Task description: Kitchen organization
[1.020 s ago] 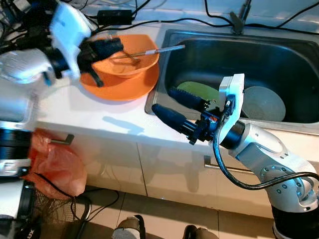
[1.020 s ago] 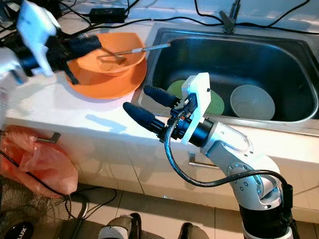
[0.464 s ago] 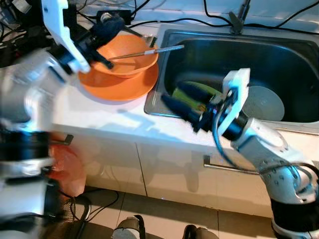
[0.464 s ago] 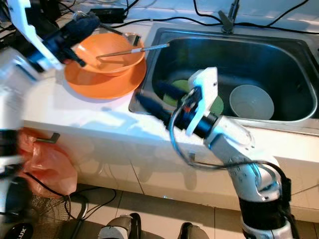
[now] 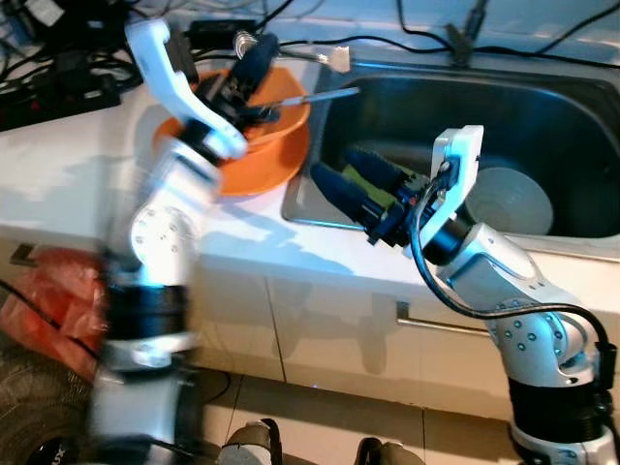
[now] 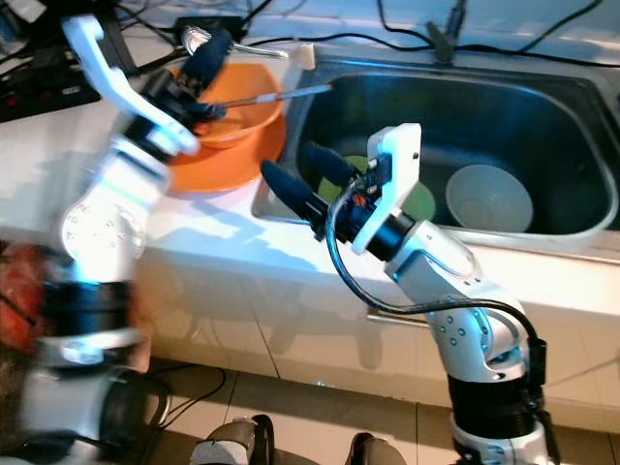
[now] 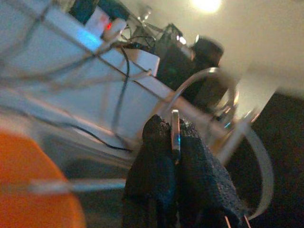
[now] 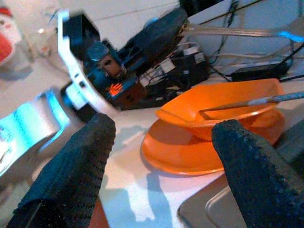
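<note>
The left arm is smeared by motion blur, so its lower links and the red plastic bag (image 5: 48, 291) hanging below the counter edge are hard to make out. The left gripper (image 5: 254, 60) is raised over the orange bowl (image 5: 276, 107), its fingers (image 7: 164, 156) pressed together on a thin metal utensil (image 7: 175, 135) whose handle runs right to a pale end (image 5: 339, 58); what kind of utensil it is cannot be told. A long metal rod (image 5: 325, 95) lies across the bowl's rim, its right end reaching over the sink's left edge. The bowl sits in an orange plate (image 8: 175, 156) on the white countertop (image 5: 68, 165). No writing or label can be read anywhere.

The right gripper (image 5: 354, 184) hangs over the near left corner of the stainless steel sink (image 5: 542, 97), its two black fingers (image 8: 247, 166) spread wide and holding nothing. It partly covers a green plate (image 6: 418, 205) on the sink floor; a pale grey bowl (image 5: 513, 199) sits to the right of that. Black cables (image 5: 407, 34) and a power adapter (image 5: 218, 27) run along the far side of the counter. White cabinet fronts (image 5: 329, 329) stand over a tiled floor (image 5: 320, 417).
</note>
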You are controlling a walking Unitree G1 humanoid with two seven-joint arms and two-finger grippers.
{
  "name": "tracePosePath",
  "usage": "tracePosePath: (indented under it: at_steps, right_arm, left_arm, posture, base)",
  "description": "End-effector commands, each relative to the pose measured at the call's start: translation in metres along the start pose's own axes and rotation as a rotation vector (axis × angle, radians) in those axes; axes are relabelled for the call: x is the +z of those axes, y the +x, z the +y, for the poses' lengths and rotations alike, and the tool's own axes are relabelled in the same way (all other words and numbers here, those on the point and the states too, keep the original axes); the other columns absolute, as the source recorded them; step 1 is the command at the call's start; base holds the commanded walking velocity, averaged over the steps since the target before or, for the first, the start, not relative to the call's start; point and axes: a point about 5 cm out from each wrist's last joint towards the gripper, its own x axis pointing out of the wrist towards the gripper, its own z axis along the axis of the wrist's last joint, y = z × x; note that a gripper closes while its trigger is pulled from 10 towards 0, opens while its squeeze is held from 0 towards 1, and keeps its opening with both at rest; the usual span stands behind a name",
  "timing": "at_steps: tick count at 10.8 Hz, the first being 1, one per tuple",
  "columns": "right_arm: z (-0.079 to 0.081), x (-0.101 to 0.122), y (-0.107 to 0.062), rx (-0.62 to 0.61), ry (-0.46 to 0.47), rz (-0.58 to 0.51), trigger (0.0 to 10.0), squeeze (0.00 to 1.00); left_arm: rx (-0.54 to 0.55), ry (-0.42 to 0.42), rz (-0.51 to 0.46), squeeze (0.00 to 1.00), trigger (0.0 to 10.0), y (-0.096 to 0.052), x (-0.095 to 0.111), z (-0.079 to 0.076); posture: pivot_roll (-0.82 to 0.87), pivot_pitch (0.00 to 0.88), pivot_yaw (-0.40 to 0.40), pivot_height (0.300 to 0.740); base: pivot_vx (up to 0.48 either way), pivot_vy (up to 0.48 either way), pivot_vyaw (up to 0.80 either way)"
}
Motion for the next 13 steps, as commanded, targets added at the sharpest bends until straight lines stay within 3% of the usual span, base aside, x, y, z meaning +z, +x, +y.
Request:
tracePosePath:
  at_steps: [1, 4, 6, 7, 13]
  right_arm:
    - [-0.001, 0.004, 0.001, -0.007, 0.002, -0.022, 10.0, 0.0]
    - [-0.011, 0.012, 0.01, -0.107, 0.11, -0.142, 10.0, 0.0]
    - [-0.034, 0.014, 0.01, -0.262, 0.311, -0.285, 10.0, 0.0]
    - [-0.04, 0.013, 0.01, -0.299, 0.356, -0.311, 10.0, 0.0]
    - [-0.049, 0.009, 0.02, -0.347, 0.463, -0.377, 10.0, 0.0]
  left_arm:
    - [0.018, -0.059, -0.002, 0.0, 0.0, -0.003, -0.001, 0.003]
    - [0.049, -0.443, 0.016, 0.0, 0.0, -0.008, -0.023, 0.007]
    - [0.012, -0.622, 0.06, 0.0, 0.0, -0.012, -0.04, 0.0]
    - [-0.005, -0.669, 0.089, 0.0, 0.0, -0.013, -0.047, -0.003]
    - [-0.039, -0.704, 0.181, 0.0, 0.0, -0.006, -0.065, -0.014]
  posture:
    - [0.12, 0.143, 0.031, 0.74]
    - [0.11, 0.143, 0.031, 0.74]
    - [0.12, 0.146, 0.029, 0.74]
    - [0.12, 0.145, 0.029, 0.74]
    - [0.11, 0.14, 0.034, 0.74]
  base:
    - [0.0, 0.0, 0.0]
    - [0.0, 0.0, 0.0]
    - [0.0, 0.0, 0.0]
    - [0.0, 0.0, 0.0]
    - [0.0, 0.0, 0.0]
